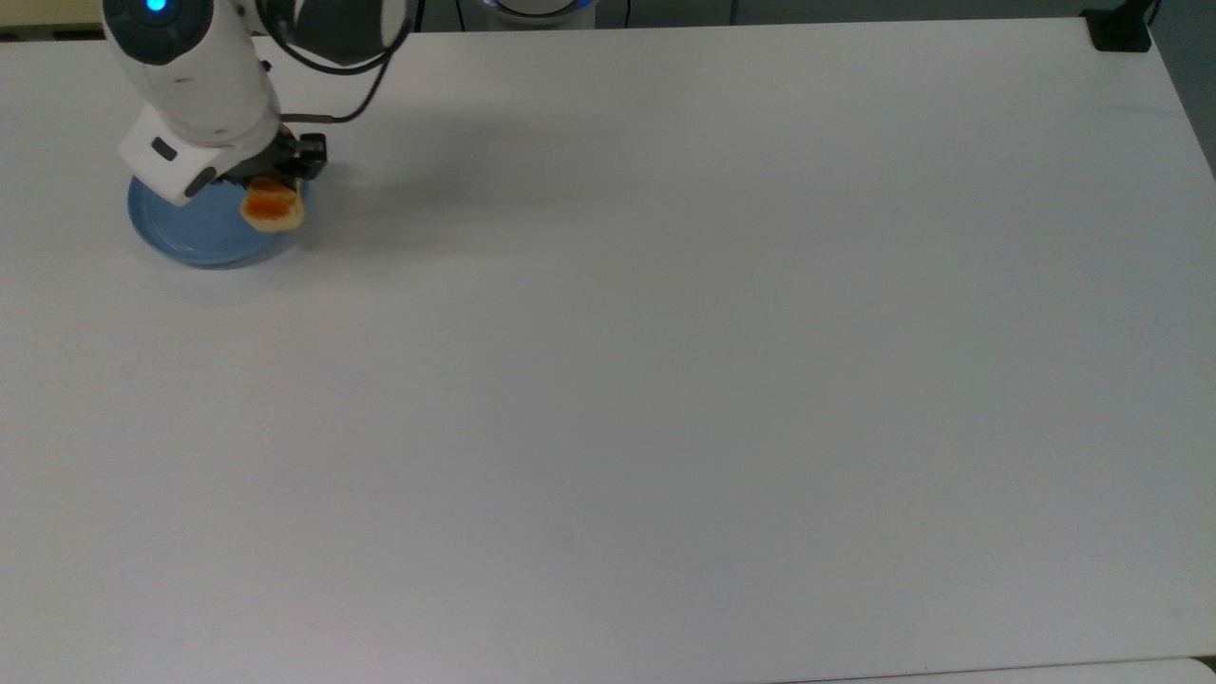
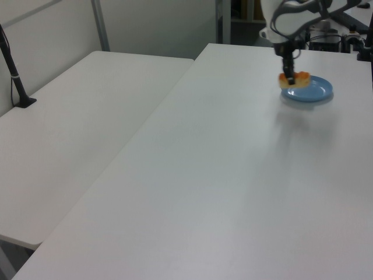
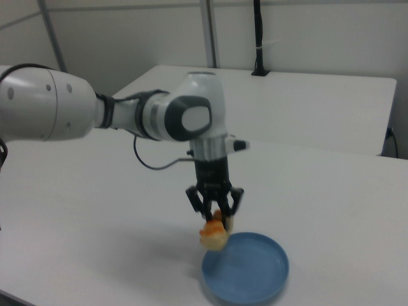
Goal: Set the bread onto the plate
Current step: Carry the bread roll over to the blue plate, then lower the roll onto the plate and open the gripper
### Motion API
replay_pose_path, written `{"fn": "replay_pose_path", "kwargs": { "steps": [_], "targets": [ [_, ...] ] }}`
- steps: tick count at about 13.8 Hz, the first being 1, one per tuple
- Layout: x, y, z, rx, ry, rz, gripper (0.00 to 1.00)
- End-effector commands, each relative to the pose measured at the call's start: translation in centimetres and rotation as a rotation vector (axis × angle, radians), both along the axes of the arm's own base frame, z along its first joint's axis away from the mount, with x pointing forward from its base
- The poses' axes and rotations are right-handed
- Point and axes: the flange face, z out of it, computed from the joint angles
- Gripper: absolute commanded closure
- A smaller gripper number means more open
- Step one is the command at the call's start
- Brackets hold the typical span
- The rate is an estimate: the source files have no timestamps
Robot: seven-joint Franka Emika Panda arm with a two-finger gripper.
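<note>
Over the plate's [image 1: 195, 237] edge, at the top view's far left of the white table [image 1: 665, 380], the gripper [image 1: 269, 186] hangs with its jaws pinched on the bread [image 1: 273, 208], the loaf held clear of the blue dish, above its rim in the right view.

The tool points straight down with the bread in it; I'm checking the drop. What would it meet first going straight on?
Probably the plate, near its rim: the tool, shut on the bread, hangs over that edge. Depth is unclear.
</note>
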Motion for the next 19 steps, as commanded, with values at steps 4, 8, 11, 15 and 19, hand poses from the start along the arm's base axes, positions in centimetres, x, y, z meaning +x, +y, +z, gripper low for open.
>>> {"fn": "replay_pose_path", "kwargs": {
  "steps": [4,8,11,15,19],
  "targets": [
    [-4.7,-6.6,-0.8,-0.024,-0.086,0.012,0.60],
    [-4.4,-6.8,-2.6,-0.021,-0.089,0.008,0.55],
    [-3.8,-7.0,-4.2,-0.014,-0.082,0.013,0.19],
    [-2.4,-6.0,-2.0,-0.016,-0.097,0.018,0.00],
    [2.6,2.3,3.1,-0.022,-0.128,0.042,0.00]
  ]
}}
